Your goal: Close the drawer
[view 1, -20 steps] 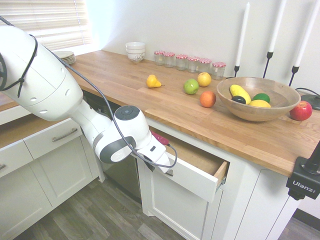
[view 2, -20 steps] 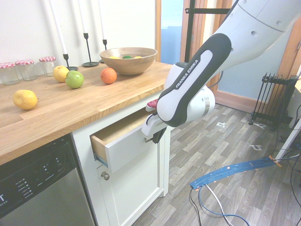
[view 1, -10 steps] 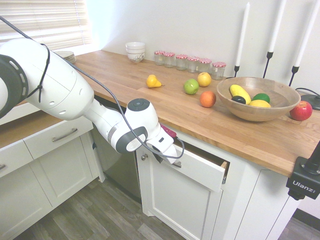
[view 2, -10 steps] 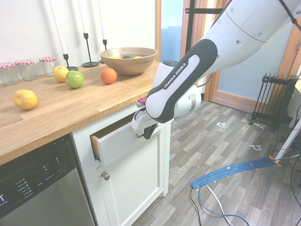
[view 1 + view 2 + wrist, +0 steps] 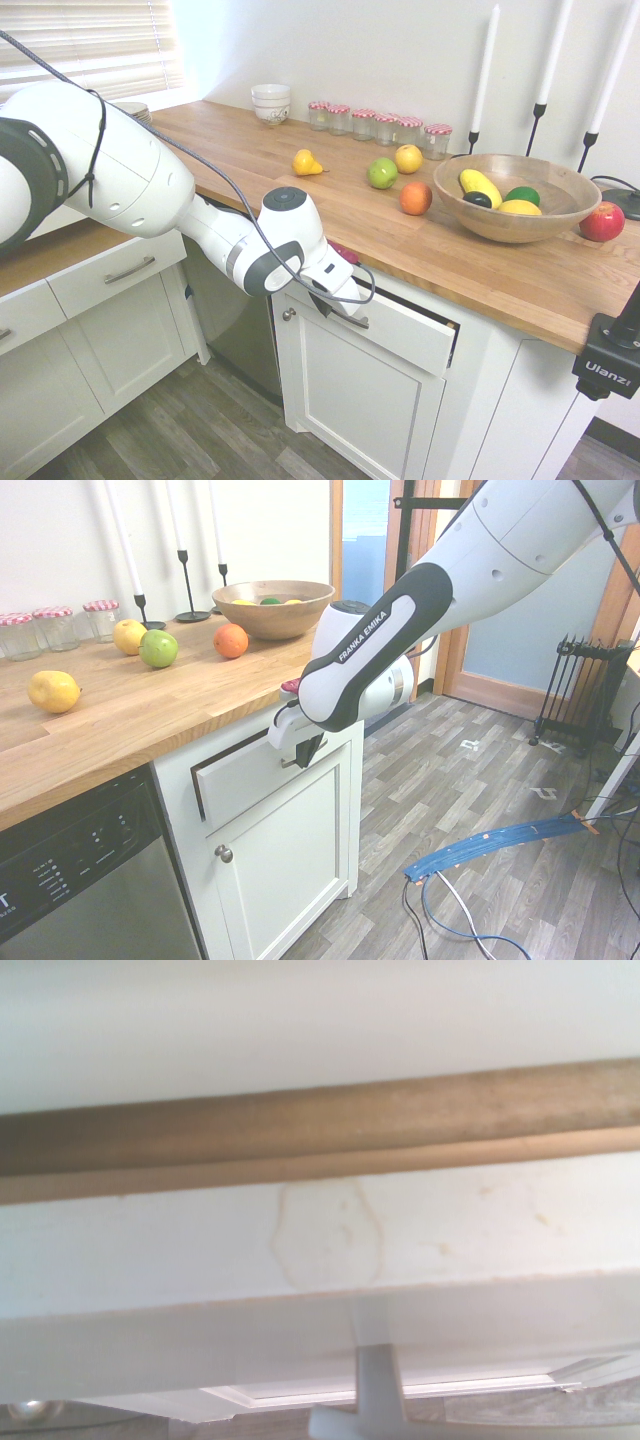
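Observation:
The drawer (image 5: 405, 338) sits under the wooden countertop with its white front almost flush with the cabinet. Only a thin dark gap shows along its top and right side. In the second exterior view the drawer (image 5: 238, 772) shows the same narrow gap at its left edge. My gripper (image 5: 326, 303) is shut and presses against the front panel right by the silver handle (image 5: 352, 320). From the other side the gripper (image 5: 300, 752) touches the panel's right half. The wrist view shows the white drawer front (image 5: 330, 1245) below a strip of its wooden inside, with the handle (image 5: 375, 1405) at the bottom.
The countertop (image 5: 480, 265) carries loose fruit, a wooden bowl (image 5: 515, 198), jars and candlesticks. Below the drawer is a cabinet door (image 5: 350, 400) with a round knob (image 5: 224, 853). A dishwasher (image 5: 70, 880) stands beside it. Another drawer (image 5: 115, 272) lies beyond the dishwasher.
The arm has pushed the drawer inward. A second ago its wooden inside was exposed; now only a thin gap is left. The gripper stayed shut against the front.

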